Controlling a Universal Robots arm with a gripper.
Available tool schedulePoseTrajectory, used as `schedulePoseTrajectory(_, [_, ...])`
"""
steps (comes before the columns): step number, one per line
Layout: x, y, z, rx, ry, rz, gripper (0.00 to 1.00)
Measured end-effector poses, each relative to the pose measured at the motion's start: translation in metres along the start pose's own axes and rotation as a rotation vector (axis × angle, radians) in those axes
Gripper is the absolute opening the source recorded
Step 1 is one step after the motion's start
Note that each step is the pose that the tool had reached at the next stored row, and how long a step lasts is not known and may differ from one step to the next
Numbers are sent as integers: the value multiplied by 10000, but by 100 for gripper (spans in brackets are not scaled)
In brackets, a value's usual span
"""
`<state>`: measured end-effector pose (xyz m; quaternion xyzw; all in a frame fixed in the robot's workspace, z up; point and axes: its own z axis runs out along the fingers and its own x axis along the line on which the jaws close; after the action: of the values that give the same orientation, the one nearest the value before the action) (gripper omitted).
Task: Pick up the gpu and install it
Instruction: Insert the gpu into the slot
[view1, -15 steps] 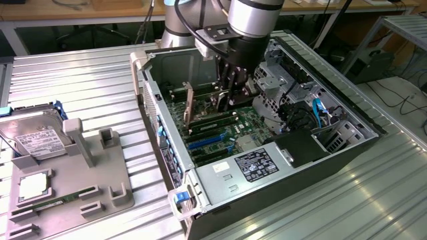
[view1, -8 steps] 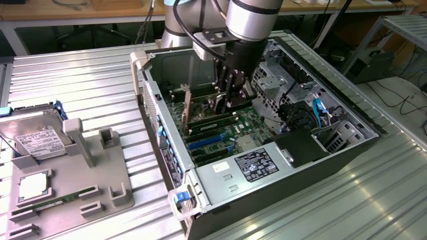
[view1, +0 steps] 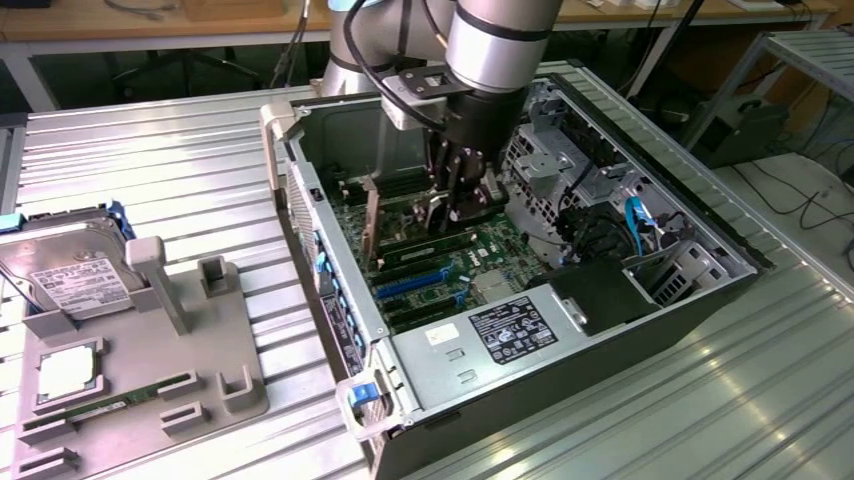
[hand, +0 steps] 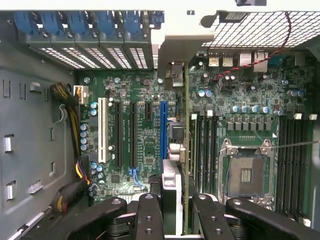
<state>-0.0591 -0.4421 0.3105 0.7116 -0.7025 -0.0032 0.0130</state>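
Ribbed metal table (view1: 160, 170) with an open computer case (view1: 561, 410) lying on its side and the arm reaching in from 12 o'clock in the exterior view.

Hand (view1: 465, 200) is pinching the gpu (hand: 186, 150). Fingers (hand: 150, 215) sit on either side of the card, near one end. That looks deliberate: it leaves the contact edge free to go down.

gpu is inside the case, upright on edge over the motherboard (hand: 140, 150). It runs parallel to the blue slot (hand: 163, 130) and just beside it, between that slot and the memory slots (hand: 205, 150). Far end points at the rear wall with the blue latches (hand: 75, 25), probably so the bracket meets a rear opening. Can't tell whether it's seated or just above the board.

CPU socket (hand: 246, 175) is bare.

At 9 o'clock of the case is a grey holder (view1: 200, 340), presumably the parts rack. A hard drive (view1: 67, 275) and a green memory stick (view1: 100, 410) are parked in it.

Writing:
- Black sticker (view1: 514, 332) on the power supply has white text, too small to read.
- The hard drive's white label is also unreadable.
- "DELL" is legible on the motherboard.
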Motion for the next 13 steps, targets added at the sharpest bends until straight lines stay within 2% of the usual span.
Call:
schedulePoseTrajectory(6, [-2, 43, 68, 16, 0, 57, 28])
schedulePoseTrajectory(13, [-2, 46, 117, 33, -3, 200, 28])
